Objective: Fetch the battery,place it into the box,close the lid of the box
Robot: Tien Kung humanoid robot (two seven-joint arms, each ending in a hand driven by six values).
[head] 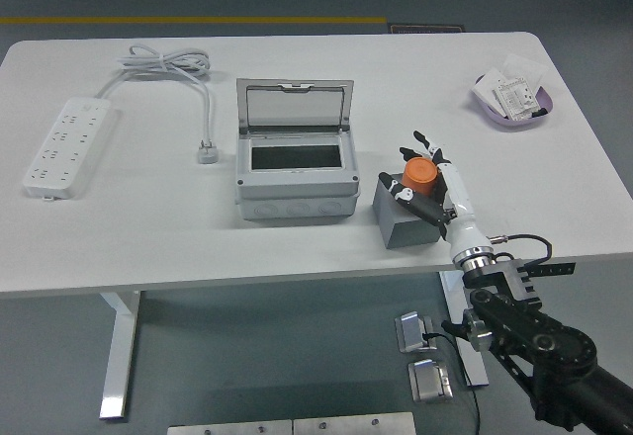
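White surface (297, 247) bearing the grey box (295, 173), lid (294, 107) raised; right of the box, the right hand (432, 188), fingers (404, 194) spread open around the orange battery (420, 172) on its grey block (406, 219); a loose grip risks dropping it short of the box.

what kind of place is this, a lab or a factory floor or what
Most likely a robotics lab or test room. A plain white table stands on a grey floor with a yellow line, and laid out on it are test props: a power strip, an open box, and a grey block under the robot hand.
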